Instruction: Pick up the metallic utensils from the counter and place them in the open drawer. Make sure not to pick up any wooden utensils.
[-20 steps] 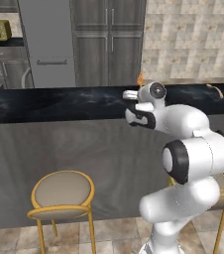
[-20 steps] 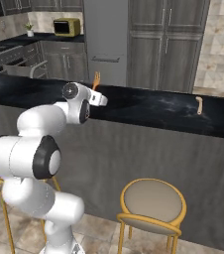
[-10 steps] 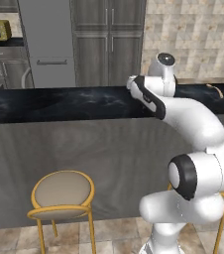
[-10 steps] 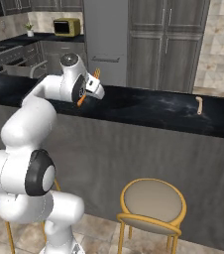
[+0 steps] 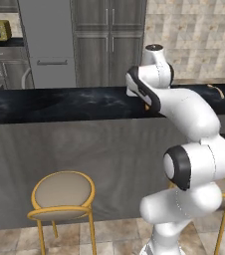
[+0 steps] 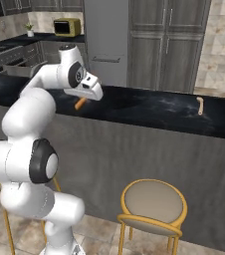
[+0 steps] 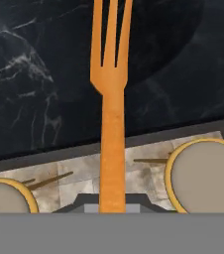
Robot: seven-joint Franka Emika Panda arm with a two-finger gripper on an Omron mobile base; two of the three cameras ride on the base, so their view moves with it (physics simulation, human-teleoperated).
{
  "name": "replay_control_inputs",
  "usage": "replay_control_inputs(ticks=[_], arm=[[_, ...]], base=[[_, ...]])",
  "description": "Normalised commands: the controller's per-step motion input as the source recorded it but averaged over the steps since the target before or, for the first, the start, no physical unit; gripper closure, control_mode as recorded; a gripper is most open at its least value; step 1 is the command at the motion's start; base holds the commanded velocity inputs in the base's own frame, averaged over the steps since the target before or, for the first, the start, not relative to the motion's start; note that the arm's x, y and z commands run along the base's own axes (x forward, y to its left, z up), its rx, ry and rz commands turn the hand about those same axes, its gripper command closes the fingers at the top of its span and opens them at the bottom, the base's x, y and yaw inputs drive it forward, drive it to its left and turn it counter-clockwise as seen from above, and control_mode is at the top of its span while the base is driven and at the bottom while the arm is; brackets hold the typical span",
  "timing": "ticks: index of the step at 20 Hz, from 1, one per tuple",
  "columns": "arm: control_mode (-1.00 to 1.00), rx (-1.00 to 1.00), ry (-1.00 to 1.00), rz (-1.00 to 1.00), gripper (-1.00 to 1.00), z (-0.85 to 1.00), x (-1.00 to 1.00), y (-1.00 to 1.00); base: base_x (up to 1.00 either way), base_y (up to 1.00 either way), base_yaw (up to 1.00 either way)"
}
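Orange fork (image 7: pixel 112 114): it is in the gripper (image 6: pixel 87 95), held partway along its handle, above the near edge of the black marbled counter (image 6: pixel 149 107); in the hand view the tines point to 12 o'clock.
Handling: I judge it light, stiff and smooth, so it may slip or turn between the pads.
Gripper: jaws are nearly together, clamped on the fork handle.
Arm pose: it rises high, bends at the elbow and the hand leans down over the counter edge.
Wooden utensil (image 6: pixel 200 105): lies on the counter, well apart at 3 o'clock from the gripper.
Stools: two stools stand below the counter.
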Motion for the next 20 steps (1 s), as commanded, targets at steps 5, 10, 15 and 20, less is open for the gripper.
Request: replay_control_inputs(ticks=[5,10,15,20], arm=[[-1.00,-0.06,-0.03,0.00,1.00,-0.47,-0.93,0.00],[-1.00,0.00,-0.15,0.00,1.00,-0.55,-0.96,-0.01],[-1.00,0.00,-0.01,0.04,1.00,-0.20,-0.52,0.00],[-1.00,0.00,0.03,0.17,1.00,0.00,-0.04,-0.01]], base=[[0.00,0.00,0.00],[0.00,0.00,0.00],[0.00,0.00,0.00],[0.00,0.00,0.00]])
